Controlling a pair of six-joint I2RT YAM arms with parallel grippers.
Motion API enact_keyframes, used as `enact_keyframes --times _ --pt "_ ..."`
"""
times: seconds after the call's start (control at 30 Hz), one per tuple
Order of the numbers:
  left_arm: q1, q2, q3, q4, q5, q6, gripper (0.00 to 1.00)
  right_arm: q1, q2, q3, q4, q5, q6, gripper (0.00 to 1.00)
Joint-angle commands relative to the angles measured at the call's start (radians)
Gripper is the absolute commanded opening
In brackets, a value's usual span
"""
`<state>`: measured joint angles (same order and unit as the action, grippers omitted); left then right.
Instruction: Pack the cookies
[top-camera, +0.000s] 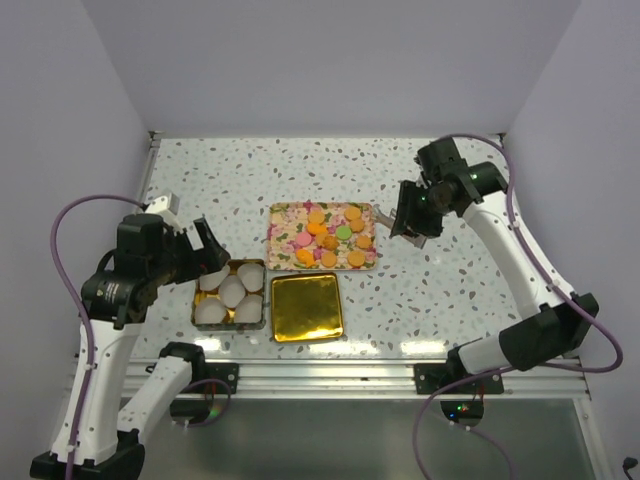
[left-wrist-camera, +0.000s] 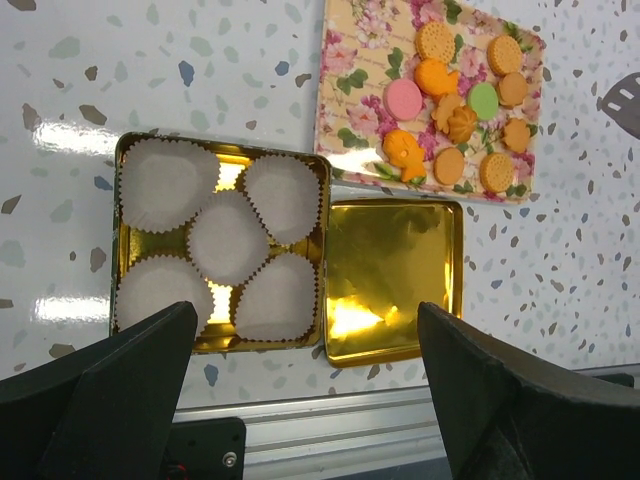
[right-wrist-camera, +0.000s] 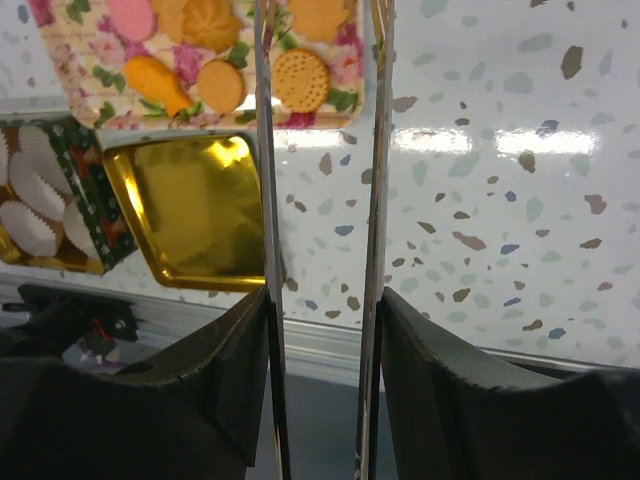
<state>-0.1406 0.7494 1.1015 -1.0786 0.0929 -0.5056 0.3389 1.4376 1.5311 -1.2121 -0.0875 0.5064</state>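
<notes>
The cookies (top-camera: 335, 235) are small round discs and fish, leaf and flower shapes, mostly orange with one green and one pink, lying on a floral tray (top-camera: 285, 222). They also show in the left wrist view (left-wrist-camera: 450, 90) and the right wrist view (right-wrist-camera: 220, 60). My right gripper (top-camera: 410, 215) hovers just right of the tray. It is shut on metal tongs (right-wrist-camera: 267, 150), whose two thin blades stand apart and empty between its fingers (right-wrist-camera: 322, 300). My left gripper (top-camera: 205, 250) is open and empty, above the left edge of the gold tin (top-camera: 197, 305); in its own view (left-wrist-camera: 307, 325) it is empty too.
The gold tin (left-wrist-camera: 117, 240) holds several white pleated paper cups (left-wrist-camera: 228, 235), all empty. Its gold lid (top-camera: 307, 305) lies open side up just right of it, below the tray. The table's metal front rail (top-camera: 320, 375) runs along the near edge.
</notes>
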Motion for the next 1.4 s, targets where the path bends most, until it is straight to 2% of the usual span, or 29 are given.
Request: enact_keyframes --times 0.0,0.27,0.4,0.7,1.37 --pt "-0.007 -0.016 0.000 0.022 -0.001 -0.008 0.97 0.077 0.004 0.115 -0.075 -0.057 0.030 0.48" --pt "-0.007 -0.030 -0.006 0.008 -0.001 -0.011 0.97 0.230 0.063 0.086 -0.020 -0.024 0.069 0.49" --pt "-0.007 -0.039 -0.009 -0.003 -0.001 -0.007 0.97 0.304 0.155 0.138 -0.038 0.028 0.054 0.49" --pt "-0.007 -0.035 0.006 -0.011 -0.012 0.006 0.97 0.331 0.277 0.198 -0.024 0.054 0.066 0.50" --pt "-0.028 -0.015 0.000 -0.001 -0.055 0.018 0.98 0.354 0.403 0.230 0.017 0.035 0.064 0.50"
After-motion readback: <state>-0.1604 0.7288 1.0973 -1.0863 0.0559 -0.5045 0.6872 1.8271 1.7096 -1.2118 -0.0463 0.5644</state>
